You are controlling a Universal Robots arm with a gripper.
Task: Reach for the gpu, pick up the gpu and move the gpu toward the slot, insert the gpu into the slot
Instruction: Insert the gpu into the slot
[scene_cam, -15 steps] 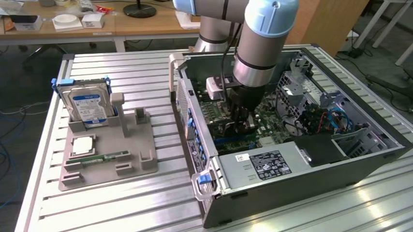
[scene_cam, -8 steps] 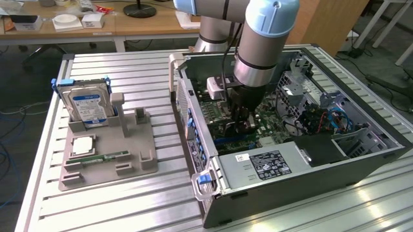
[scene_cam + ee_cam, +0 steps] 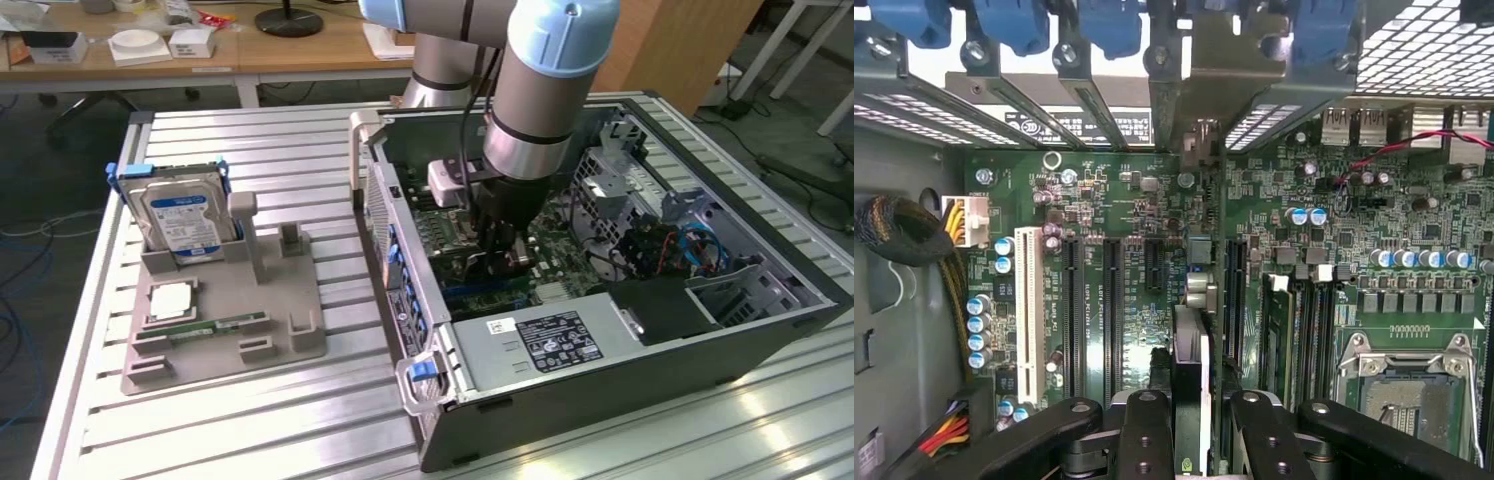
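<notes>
In the wrist view we are seeing the gripper (image 3: 1192, 425) clenching the gpu (image 3: 1192, 350) edge-on between its black fingers (image 3: 1144, 440), the card's long axis running away from the camera along the dark expansion connectors, its bracket end (image 3: 1199, 150) pointing at the rear blue latches (image 3: 1014, 25). The slot (image 3: 1235, 290) is lying just beside it. The exterior view is adding the open computer case (image 3: 587, 350) on the table (image 3: 267, 420), and to its left the hard drive (image 3: 180, 215) standing in a grey holder (image 3: 227, 320).

Arm (image 3: 534, 100) silver-grey, pale blue joint caps, black cable; tool (image 3: 1192, 440) black, linkage seemingly screw-studded
</notes>
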